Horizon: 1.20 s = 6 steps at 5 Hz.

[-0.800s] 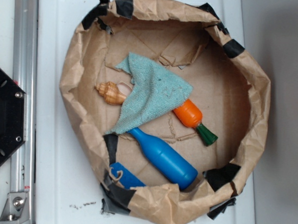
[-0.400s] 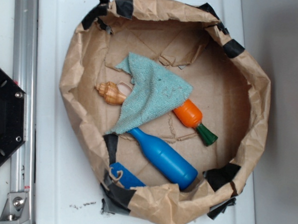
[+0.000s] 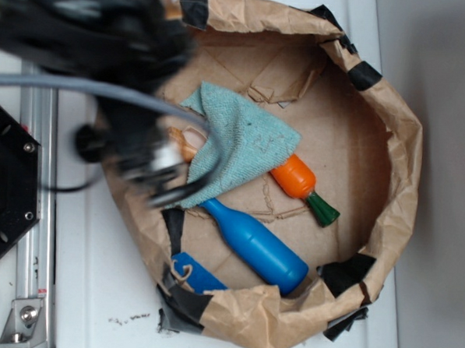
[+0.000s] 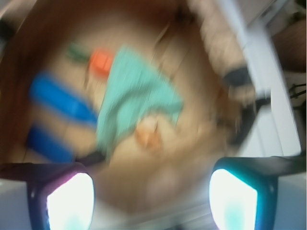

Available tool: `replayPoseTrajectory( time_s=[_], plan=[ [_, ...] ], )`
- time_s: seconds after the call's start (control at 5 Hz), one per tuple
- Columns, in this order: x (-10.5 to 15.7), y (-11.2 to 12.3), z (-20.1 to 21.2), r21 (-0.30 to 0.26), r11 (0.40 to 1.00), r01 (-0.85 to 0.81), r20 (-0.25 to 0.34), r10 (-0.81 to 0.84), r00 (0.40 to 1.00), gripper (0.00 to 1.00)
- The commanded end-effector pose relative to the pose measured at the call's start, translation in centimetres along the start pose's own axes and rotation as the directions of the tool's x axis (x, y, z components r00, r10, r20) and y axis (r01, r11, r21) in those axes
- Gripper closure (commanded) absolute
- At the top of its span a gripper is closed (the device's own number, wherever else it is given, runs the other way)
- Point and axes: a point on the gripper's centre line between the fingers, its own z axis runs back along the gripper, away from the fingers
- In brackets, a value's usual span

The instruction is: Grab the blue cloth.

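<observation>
Gripper, absent 0.4 s ago, now blurs in over the basket's left rim, fingers spread and empty, approaching the untouched blue cloth.

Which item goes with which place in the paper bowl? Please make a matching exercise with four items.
Items:
1. cloth
2. bottle
3. carrot
4. block

Places:
A. at the lower rim, by black tape
B. below the cloth, lying diagonally
C. in the middle, covering part of a shell
D. right of the cloth, green tip pointing lower right

Pairs: 1-C, 2-B, 3-D, 4-A
</observation>
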Motion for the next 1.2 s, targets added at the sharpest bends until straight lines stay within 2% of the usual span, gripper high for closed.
replayPoseTrajectory(
  time_s=[0.0, 0.2, 0.4, 0.6, 0.8, 1.0],
  plan=[
    [5.7, -3.9, -6.7, -0.061, 0.991, 0.120, -0.017, -0.121, 0.992, 0.00],
    [3.9, -5.9, -9.4, -0.034, 0.982, 0.187, -0.084, -0.190, 0.978, 0.00],
    [2.8, -5.1, -11.8, -0.012, 0.979, 0.205, -0.142, -0.205, 0.969, 0.00],
    [2.3, -4.4, -14.0, 0.043, 0.980, 0.197, -0.189, -0.185, 0.964, 0.00],
    [2.2, -2.8, -14.7, 0.062, 0.981, 0.182, -0.204, -0.166, 0.965, 1.00],
    [2.5, -1.7, -12.9, 0.075, 0.978, 0.193, -0.164, -0.178, 0.970, 1.00]
  ],
)
